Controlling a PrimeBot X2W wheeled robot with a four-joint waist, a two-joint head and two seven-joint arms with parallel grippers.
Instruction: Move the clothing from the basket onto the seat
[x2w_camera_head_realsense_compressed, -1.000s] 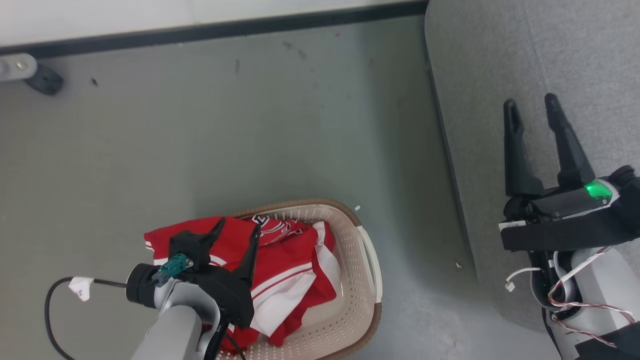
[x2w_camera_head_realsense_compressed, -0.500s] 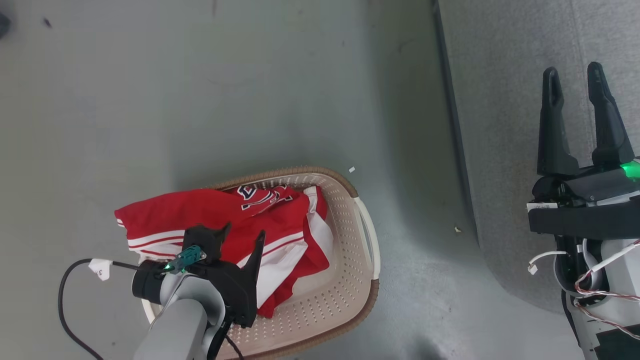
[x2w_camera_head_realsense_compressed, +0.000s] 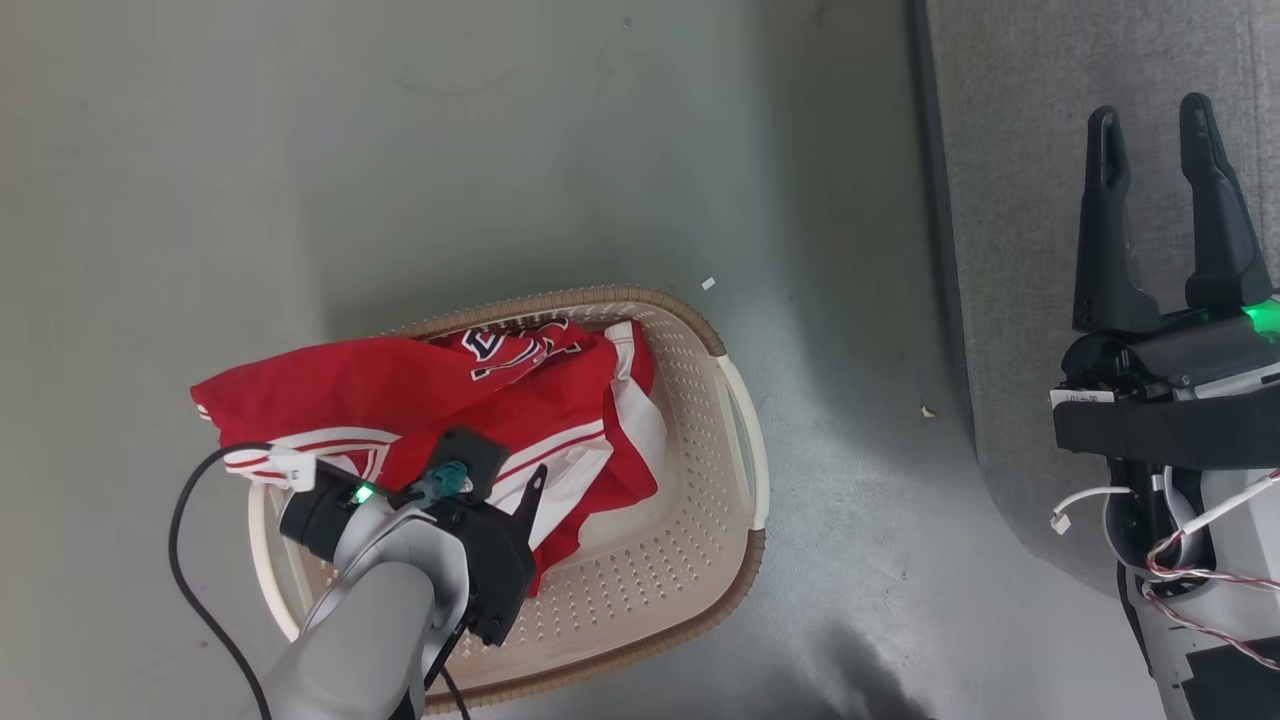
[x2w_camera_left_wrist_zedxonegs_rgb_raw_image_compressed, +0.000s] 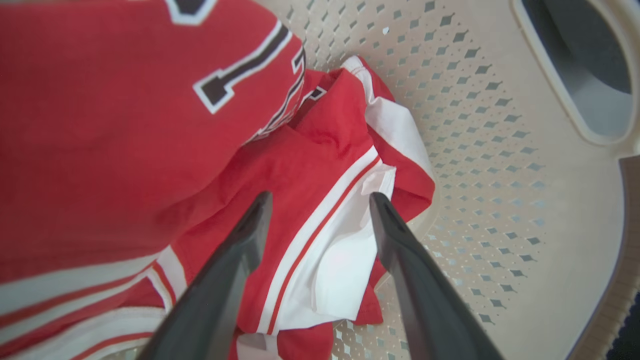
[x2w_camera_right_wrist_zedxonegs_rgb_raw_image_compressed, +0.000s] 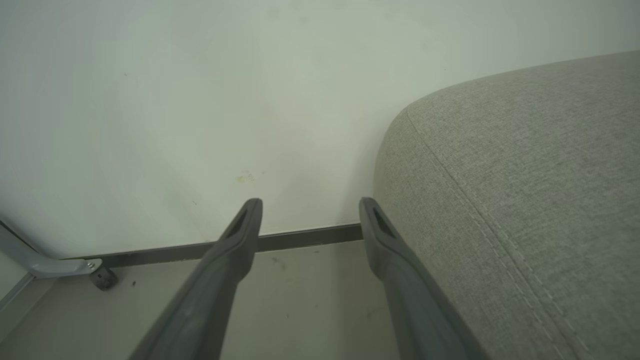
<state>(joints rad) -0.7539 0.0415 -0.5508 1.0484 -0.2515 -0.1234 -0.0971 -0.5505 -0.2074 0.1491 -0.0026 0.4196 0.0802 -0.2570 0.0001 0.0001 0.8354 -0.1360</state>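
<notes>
The clothing (x2w_camera_head_realsense_compressed: 400, 385), red with white stripes and dark lettering, lies heaped in the cream basket (x2w_camera_head_realsense_compressed: 745, 440) and spills over its far-left brown rim. My left gripper (x2w_camera_head_realsense_compressed: 505, 485) points down into the basket, open, just above the heap. In the left wrist view its fingers straddle a white-striped fold of the clothing (x2w_camera_left_wrist_zedxonegs_rgb_raw_image_compressed: 325, 235) with nothing pinched, the basket's perforated wall (x2w_camera_left_wrist_zedxonegs_rgb_raw_image_compressed: 500, 150) to the right. My right gripper (x2w_camera_head_realsense_compressed: 1148, 110) hangs open and empty over the grey seat (x2w_camera_head_realsense_compressed: 1010, 150). In the right wrist view the right gripper (x2w_camera_right_wrist_zedxonegs_rgb_raw_image_compressed: 310, 202) faces the wall beside the seat's corner (x2w_camera_right_wrist_zedxonegs_rgb_raw_image_compressed: 525, 175).
The basket stands on a grey-green floor (x2w_camera_head_realsense_compressed: 500, 150), left of the seat's edge. A black cable (x2w_camera_head_realsense_compressed: 190, 560) loops off the left arm beside the basket. The right wrist view shows a white wall, a dark skirting (x2w_camera_right_wrist_zedxonegs_rgb_raw_image_compressed: 300, 239) and a castor (x2w_camera_right_wrist_zedxonegs_rgb_raw_image_compressed: 102, 277) at lower left.
The head camera has tilted down, so the whole picture shifted. My left gripper has turned downward and dropped closer to the clothing in the basket. Both grippers stay open.
</notes>
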